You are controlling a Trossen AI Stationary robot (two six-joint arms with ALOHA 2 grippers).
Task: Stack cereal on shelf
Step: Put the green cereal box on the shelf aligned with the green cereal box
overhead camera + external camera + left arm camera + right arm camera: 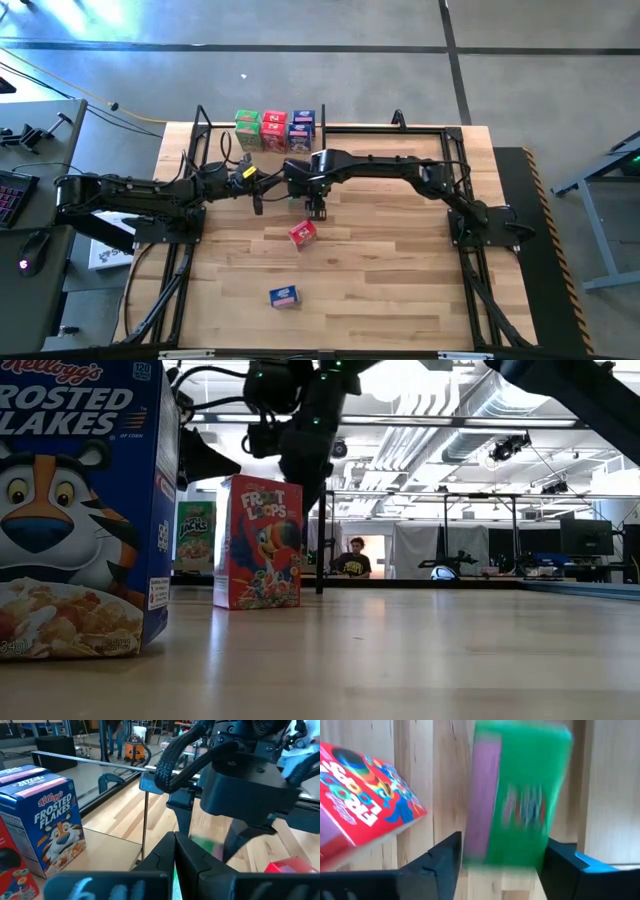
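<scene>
The right arm reaches from its base at the table's right edge leftward across the far half of the table (400, 290), its forearm lying nearly level and its wrist bent down at mid-table. The right tool (317, 211) points down just far of a red cereal box (302, 233). In the right wrist view a green cereal box (520, 795) sits between the two dark fingers (442, 857), blurred, with no clear gap at either side; the fingers stand apart, and whether they press the box cannot be told.

The left arm stretches from its base at the table's left edge rightward, also nearly level. The left tool (257, 203) is shut, with nothing between its fingers in its wrist view, and it hangs just left of the right arm's wrist.

The shelf (330, 130) stands along the table's far edge. On its left part is a row of cereal boxes: a green one (247, 130), a red one (273, 130) and a blue one (301, 130), side by side, standing two deep. The left wrist view shows a Frosted Flakes box (52, 827) upright there beside a thin black post (144, 822).

The red cereal box sits on the table near its middle, turned askew. A blue cereal box (284, 296) rests alone toward the near edge, well apart from the rest.
</scene>
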